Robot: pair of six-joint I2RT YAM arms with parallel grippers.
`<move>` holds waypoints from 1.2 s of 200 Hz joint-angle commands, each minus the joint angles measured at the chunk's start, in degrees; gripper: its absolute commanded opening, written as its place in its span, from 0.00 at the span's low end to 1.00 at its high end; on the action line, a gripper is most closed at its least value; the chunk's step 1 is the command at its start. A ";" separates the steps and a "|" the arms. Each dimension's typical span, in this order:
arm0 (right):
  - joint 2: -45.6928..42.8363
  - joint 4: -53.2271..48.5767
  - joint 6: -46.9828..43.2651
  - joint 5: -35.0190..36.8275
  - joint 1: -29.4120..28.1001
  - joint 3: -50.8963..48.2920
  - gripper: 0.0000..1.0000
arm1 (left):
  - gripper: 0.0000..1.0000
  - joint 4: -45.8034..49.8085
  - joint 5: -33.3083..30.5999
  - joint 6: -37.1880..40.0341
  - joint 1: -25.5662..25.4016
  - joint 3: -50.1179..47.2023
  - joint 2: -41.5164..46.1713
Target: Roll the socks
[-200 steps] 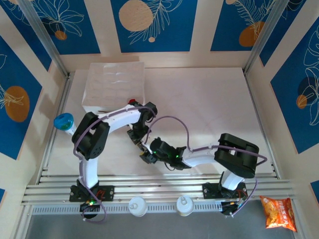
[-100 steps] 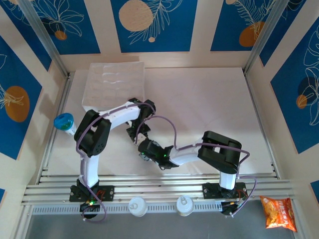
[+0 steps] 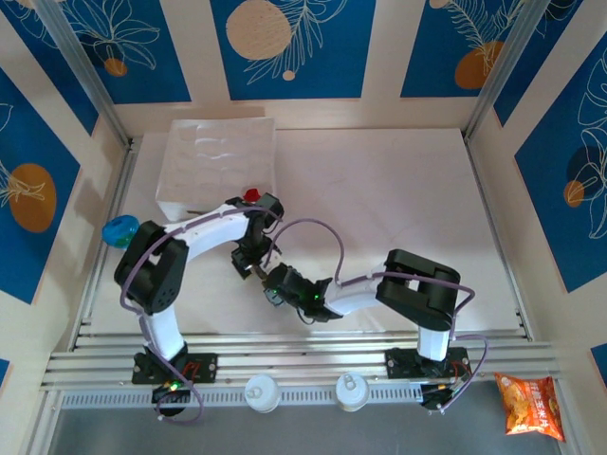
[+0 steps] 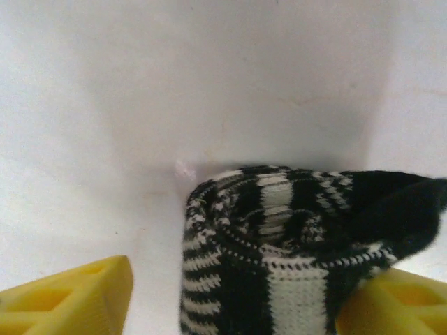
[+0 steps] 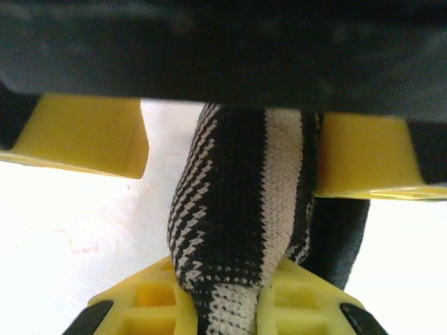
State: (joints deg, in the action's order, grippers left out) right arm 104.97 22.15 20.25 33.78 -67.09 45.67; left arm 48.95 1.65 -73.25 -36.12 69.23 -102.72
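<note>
By the table's (image 3: 398,190) near edge, left of centre, the black-and-grey striped knitted sock (image 4: 279,258) lies coiled. The right jaws pinch its fabric, probably to hold the roll tight. The left jaws straddle it wide open, gripping nothing.

**Two grippers meet: one spread, one pinched**

The left arm (image 3: 201,226) rises from its base, reaches forward and to the right, then bends so its wrist points down. The left gripper (image 4: 234,296) stands spread wide, one finger (image 4: 77,296) clear of the sock (image 4: 279,230). The right arm (image 3: 417,284) folds at the elbow and stretches low to the left. The right gripper (image 5: 230,300) is pinched on the sock, just beside the left gripper.
</note>
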 commanded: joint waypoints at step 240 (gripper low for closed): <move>6.28 -14.28 26.97 -23.22 11.10 -4.82 0.00 | 0.83 -34.78 -1.06 -10.42 -1.03 -35.54 32.08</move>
State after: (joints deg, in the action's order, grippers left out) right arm 106.08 28.08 43.64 10.63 -57.01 44.40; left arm 21.19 0.38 -81.23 -35.27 35.44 -68.23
